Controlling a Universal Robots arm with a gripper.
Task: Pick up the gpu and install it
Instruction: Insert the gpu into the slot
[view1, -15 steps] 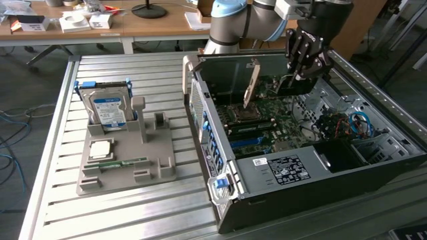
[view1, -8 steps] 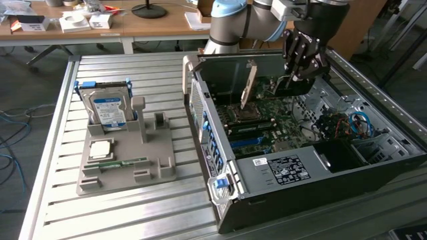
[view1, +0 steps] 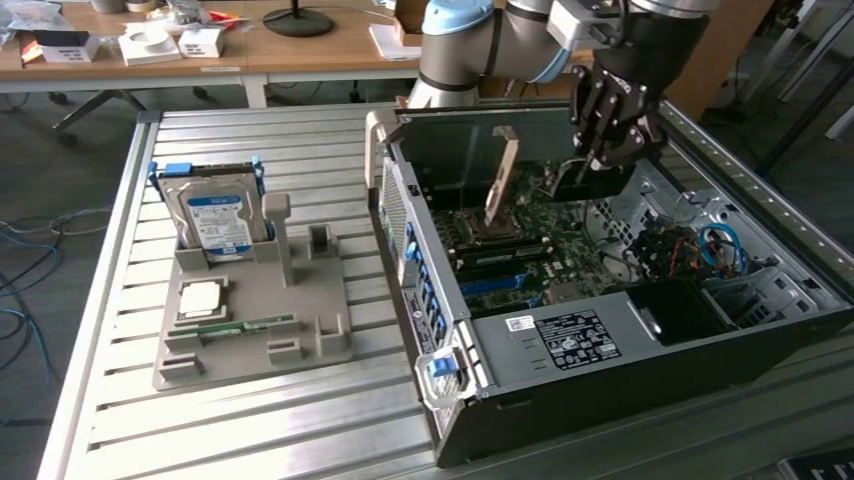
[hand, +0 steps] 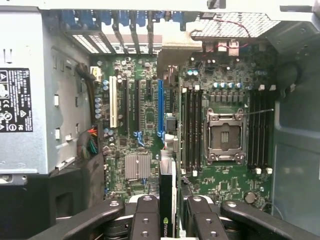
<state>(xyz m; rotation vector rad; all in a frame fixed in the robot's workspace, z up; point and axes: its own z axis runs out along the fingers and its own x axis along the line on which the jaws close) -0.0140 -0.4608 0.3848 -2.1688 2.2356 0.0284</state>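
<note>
The gpu (view1: 591, 187) hangs as a dark card inside the open computer case (view1: 561, 340), just above the motherboard (view1: 534, 250). My gripper (view1: 601, 160) is shut on its upper edge. In the wrist view the gpu (hand: 167, 190) appears edge-on, a thin dark board with a green logo, clamped between my two black fingers (hand: 145, 215) of the gripper (hand: 168, 212). Its far end points toward the blue expansion slot (hand: 160, 107), and I cannot tell whether it touches the board.
In the exterior view the gpu's tan end bracket stands upright in front of the processor socket (hand: 226, 137). The power supply (hand: 20, 100) borders the slots on one side. A grey holder (view1: 254, 320) at the exterior view's left carries a hard drive (view1: 220, 215), a processor chip (view1: 200, 297) and a memory stick (view1: 247, 325).
</note>
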